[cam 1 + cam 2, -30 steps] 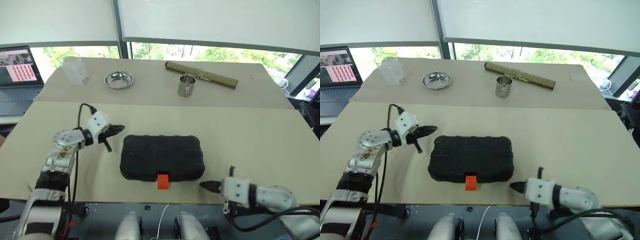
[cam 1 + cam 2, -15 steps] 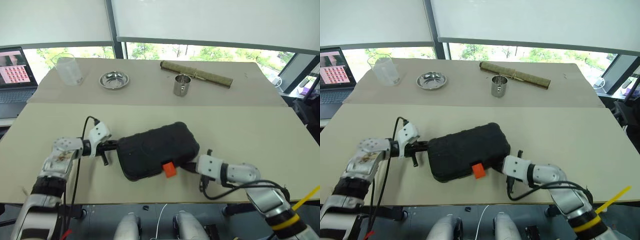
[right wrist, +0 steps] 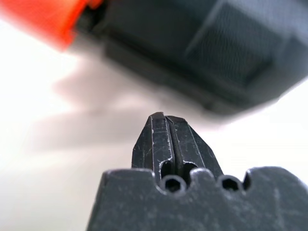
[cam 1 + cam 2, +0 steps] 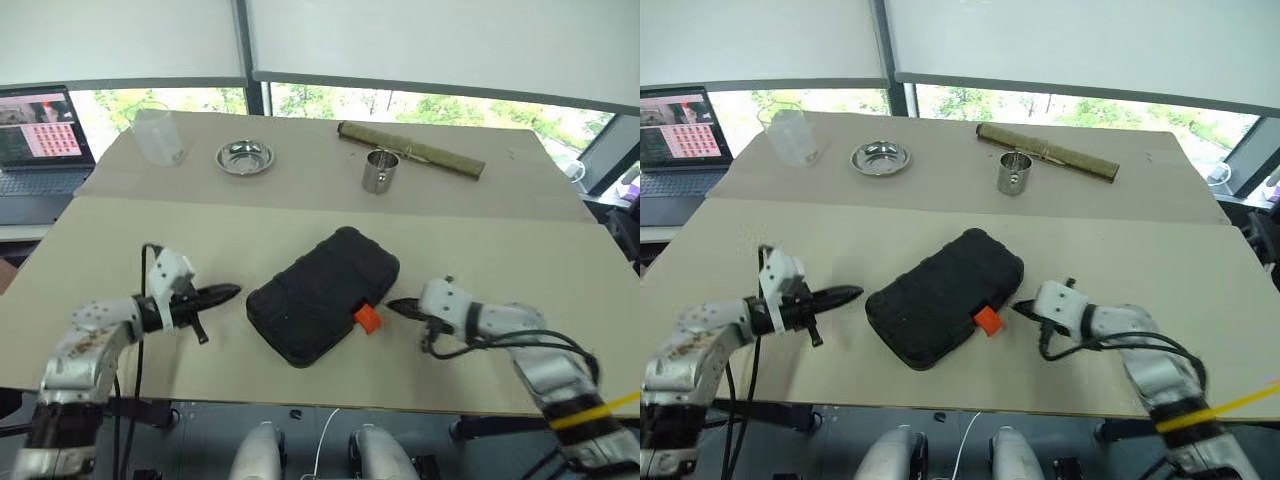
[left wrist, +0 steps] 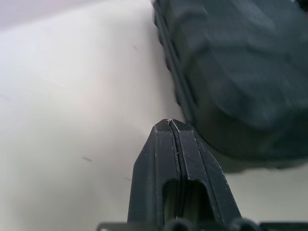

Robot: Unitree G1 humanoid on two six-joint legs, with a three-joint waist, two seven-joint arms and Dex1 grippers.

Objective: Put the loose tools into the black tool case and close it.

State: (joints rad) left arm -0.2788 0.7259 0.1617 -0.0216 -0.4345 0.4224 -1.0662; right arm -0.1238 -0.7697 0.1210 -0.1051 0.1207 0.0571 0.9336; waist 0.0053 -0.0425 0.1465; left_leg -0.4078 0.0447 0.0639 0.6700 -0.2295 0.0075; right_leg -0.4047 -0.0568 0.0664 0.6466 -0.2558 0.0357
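Case shift: since a second before, the black tool case (image 4: 324, 295) had swung from square to the table's near edge to a diagonal lie, its far end turned toward the right gripper's side and its orange latch (image 4: 367, 319) now facing that gripper.
Left gripper: the left gripper (image 4: 232, 291) had drawn back off the case's end; it hovered just beside the case's near-left corner, fingers pressed together on nothing, tips pointing at the case with a strip of bare table between.
Right gripper: the right gripper (image 4: 393, 304) had come in from the table's near edge to just beside the latch, fingers clenched and empty, tips aimed at the latch side of the case; the wrist view showed a gap of table before the case wall.
Case state: lid down, lying flat between the two grippers.
Beyond the grippers: a steel cup (image 4: 378, 171) and a rolled mat (image 4: 410, 150) stood well past the case; a small metal dish (image 4: 244, 157) and a clear plastic beaker (image 4: 157, 135) lay farther off toward the left gripper's side; a laptop (image 4: 42, 141) sat past the table's left edge.
Obstruction: nothing lay between either gripper and the case.
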